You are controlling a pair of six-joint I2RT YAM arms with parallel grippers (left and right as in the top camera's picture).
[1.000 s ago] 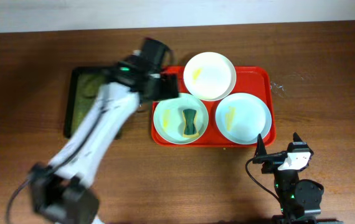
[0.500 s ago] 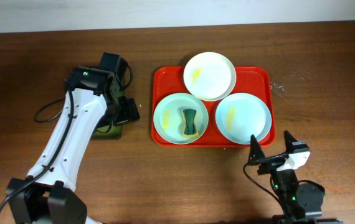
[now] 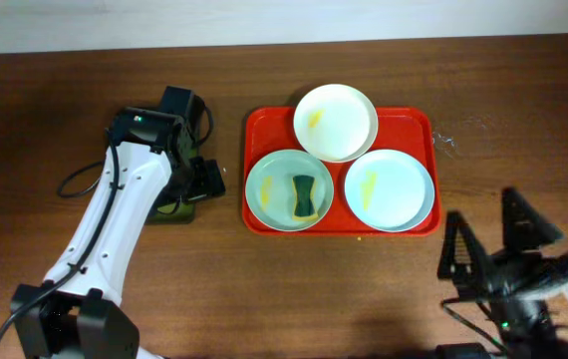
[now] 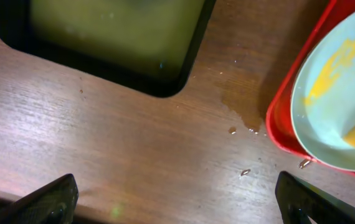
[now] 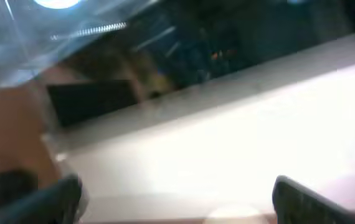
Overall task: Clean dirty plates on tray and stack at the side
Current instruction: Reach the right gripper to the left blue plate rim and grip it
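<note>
Right gripper (image 3: 479,203) has risen toward the overhead camera at 5 o'clock, fingers wide apart; the left gripper (image 4: 174,198), also wide, hangs near the dark tray (image 4: 109,37). All three plates (image 3: 336,122) lie in the red tray (image 3: 419,125), with a sponge (image 3: 304,196) on the 7 o'clock one.

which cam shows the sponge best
The overhead view: the sponge lies whole and uncovered on the left pale blue plate in the red tray. The left wrist view catches only a corner of it at the right edge of the picture. The right wrist view is blurred and shows none of it.
</note>
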